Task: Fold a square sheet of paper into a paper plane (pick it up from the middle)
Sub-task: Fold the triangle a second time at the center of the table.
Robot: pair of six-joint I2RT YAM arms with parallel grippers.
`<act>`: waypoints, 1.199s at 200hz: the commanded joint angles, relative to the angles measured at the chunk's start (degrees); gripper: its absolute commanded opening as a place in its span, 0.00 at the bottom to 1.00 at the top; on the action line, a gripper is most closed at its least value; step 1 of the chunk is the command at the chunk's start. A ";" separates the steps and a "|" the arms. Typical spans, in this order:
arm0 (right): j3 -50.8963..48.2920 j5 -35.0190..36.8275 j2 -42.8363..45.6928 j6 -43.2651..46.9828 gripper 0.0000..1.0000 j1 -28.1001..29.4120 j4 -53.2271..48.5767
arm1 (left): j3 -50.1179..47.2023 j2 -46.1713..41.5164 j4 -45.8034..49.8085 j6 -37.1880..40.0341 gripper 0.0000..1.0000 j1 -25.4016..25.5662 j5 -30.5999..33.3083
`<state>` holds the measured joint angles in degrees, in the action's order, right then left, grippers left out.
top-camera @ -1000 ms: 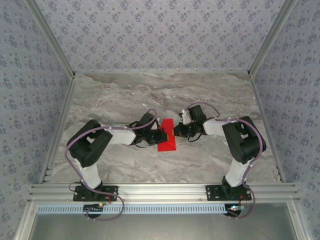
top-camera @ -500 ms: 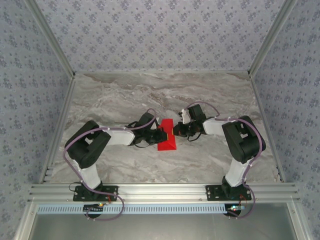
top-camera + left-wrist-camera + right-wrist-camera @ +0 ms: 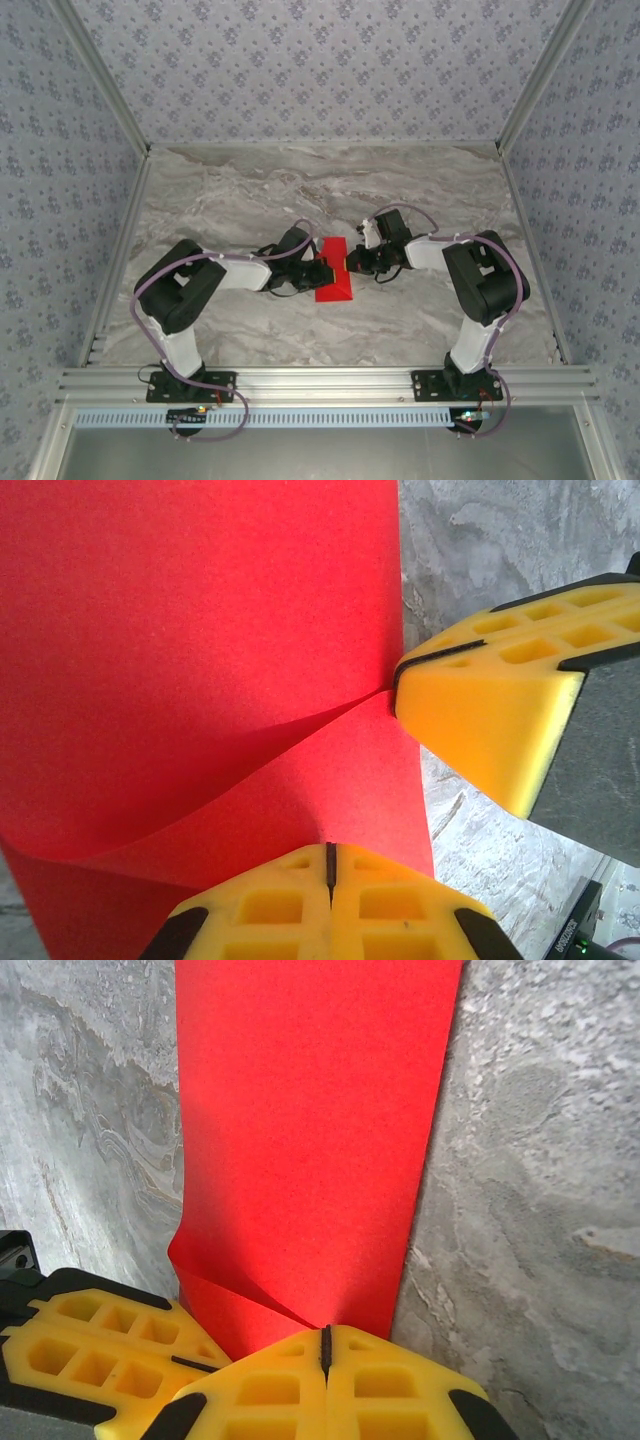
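The square sheet of paper (image 3: 333, 272) is bright red and folded into a long strip, lying mid-table between both arms. My left gripper (image 3: 318, 268) is shut near the middle of the paper. In the left wrist view the yellow pads (image 3: 280, 900) meet at the seam of the left gripper (image 3: 329, 846), with the paper (image 3: 200, 630) curling up from them. My right gripper (image 3: 350, 262) is shut on the right edge. In the right wrist view the right gripper (image 3: 325, 1328) pinches the paper (image 3: 310, 1110) where a flap lifts. Each gripper shows in the other's view, the right gripper (image 3: 490, 720) and the left gripper (image 3: 100, 1350).
The grey marble table (image 3: 330, 190) is bare around the paper. Aluminium rails (image 3: 330, 380) run along the near edge, and patterned walls (image 3: 320, 70) close in the back and sides.
The right arm has not moved. The paper and the left gripper stay where they were.
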<state>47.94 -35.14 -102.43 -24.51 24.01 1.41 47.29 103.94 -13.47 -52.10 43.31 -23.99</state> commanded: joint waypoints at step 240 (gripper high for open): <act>-6.57 8.53 14.78 -8.95 0.12 8.88 -9.02 | 3.40 0.52 1.35 4.63 0.01 0.55 -1.59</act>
<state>41.91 -26.13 -86.67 -32.03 32.14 -8.25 49.47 105.12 -10.92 -48.93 43.53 -24.43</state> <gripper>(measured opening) 0.128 0.053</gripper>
